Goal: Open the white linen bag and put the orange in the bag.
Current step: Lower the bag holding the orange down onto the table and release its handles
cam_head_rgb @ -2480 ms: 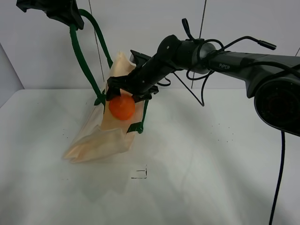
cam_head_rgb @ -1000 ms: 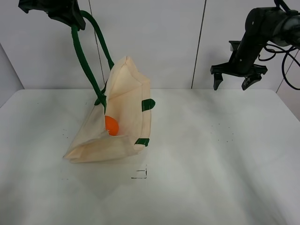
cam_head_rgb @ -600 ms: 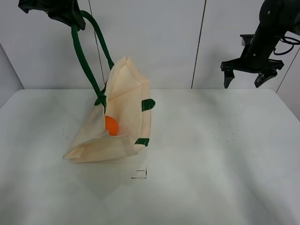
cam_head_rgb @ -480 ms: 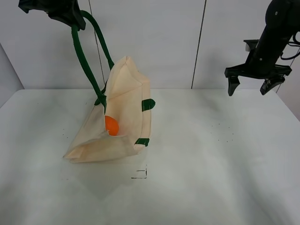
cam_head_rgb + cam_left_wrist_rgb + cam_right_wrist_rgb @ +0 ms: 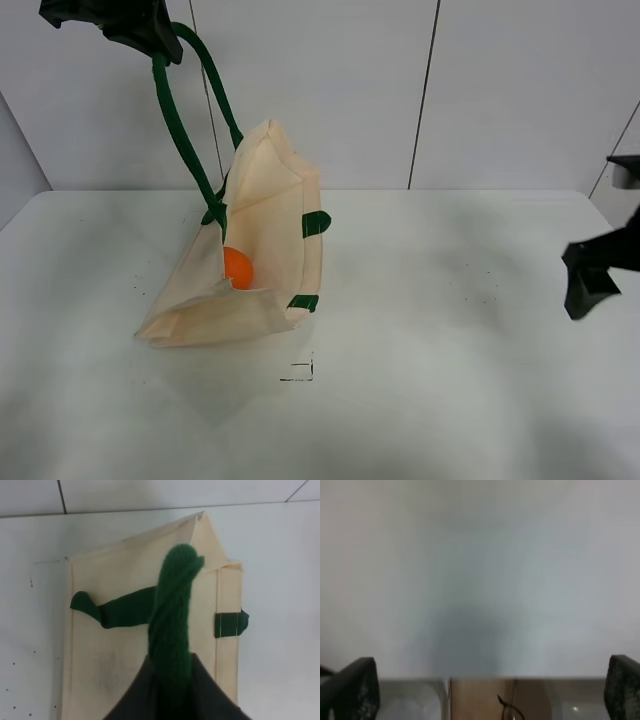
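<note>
The white linen bag [image 5: 255, 250] hangs tilted on the table, its mouth held open toward the right. My left gripper [image 5: 150, 35] is high at the top left, shut on a dark green strap handle [image 5: 185, 130]; the left wrist view shows that handle [image 5: 172, 615] rising from the bag [image 5: 125, 645] into the jaws. The orange [image 5: 237, 268] lies inside the bag, low in the opening. My right gripper [image 5: 605, 275] is at the far right edge, far from the bag, open and empty; its fingertips [image 5: 355, 692] stand wide apart in the right wrist view.
The white table [image 5: 420, 350] spreads under everything, with a small black mark [image 5: 298, 372] in front of the bag. A pale panelled wall [image 5: 430, 90] stands behind. The right wrist view shows the table's surface and its edge, with bins and a cable beyond.
My right gripper let the orange go inside the bag, drew back up and to the right, then dropped low to the far right edge. The left gripper and bag have stayed still.
</note>
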